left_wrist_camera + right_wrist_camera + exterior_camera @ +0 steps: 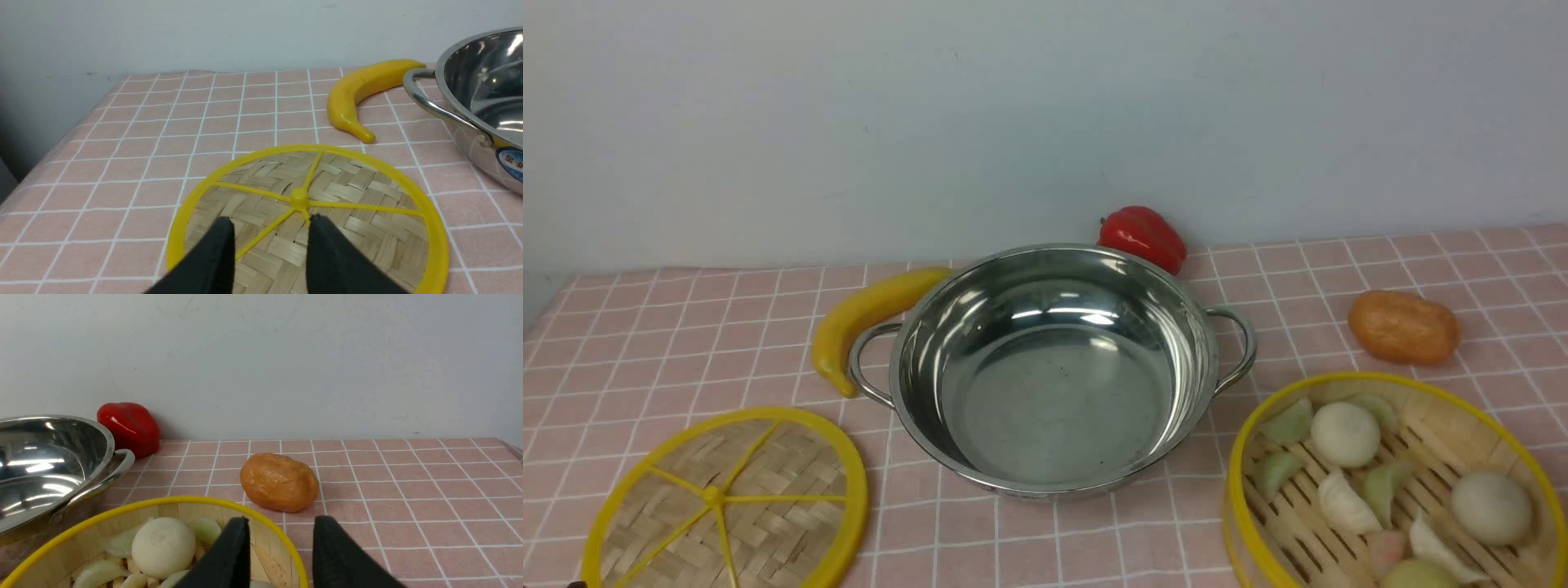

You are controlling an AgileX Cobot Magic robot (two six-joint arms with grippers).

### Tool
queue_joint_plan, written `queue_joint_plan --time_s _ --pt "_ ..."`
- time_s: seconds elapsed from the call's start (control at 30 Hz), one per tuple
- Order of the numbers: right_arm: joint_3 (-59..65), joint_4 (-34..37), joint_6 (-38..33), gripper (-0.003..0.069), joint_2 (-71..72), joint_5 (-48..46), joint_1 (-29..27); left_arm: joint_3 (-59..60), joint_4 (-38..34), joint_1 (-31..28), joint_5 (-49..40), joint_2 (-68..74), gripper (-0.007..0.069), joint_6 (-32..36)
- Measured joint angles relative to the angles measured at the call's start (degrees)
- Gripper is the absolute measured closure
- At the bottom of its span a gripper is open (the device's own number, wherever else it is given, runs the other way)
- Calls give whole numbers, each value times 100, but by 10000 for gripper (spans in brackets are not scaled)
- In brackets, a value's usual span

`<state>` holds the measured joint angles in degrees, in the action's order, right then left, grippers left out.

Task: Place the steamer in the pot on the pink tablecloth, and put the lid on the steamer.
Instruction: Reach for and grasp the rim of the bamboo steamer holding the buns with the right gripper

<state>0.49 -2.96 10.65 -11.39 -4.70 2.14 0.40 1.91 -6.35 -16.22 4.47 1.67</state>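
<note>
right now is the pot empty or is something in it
Empty: the front view shows the pot's bare steel floor, and the steamer sits beside it.

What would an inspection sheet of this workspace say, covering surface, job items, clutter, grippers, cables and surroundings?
Surface: pink tablecloth, white grid.
Pot: empty, centre.
Steamer: right of the pot, holding buns and dumplings.
Lid: flat on the cloth, left of the pot.
Clutter: banana, red pepper and brown potato-like item.
Left gripper: open, nothing held.
Right gripper: open, nothing held.
Cables: nothing seen.
Surroundings: plain pale wall behind.
</note>
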Motion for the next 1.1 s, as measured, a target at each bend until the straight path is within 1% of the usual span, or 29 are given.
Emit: queue_joint_plan --time_s 0.93,1.1 --pt "0 0 0 416 0 0 0 0 0 0 0 0 382 0" --pt "0 5 0 416 0 0 0 0 102 0 0 0 382 45"
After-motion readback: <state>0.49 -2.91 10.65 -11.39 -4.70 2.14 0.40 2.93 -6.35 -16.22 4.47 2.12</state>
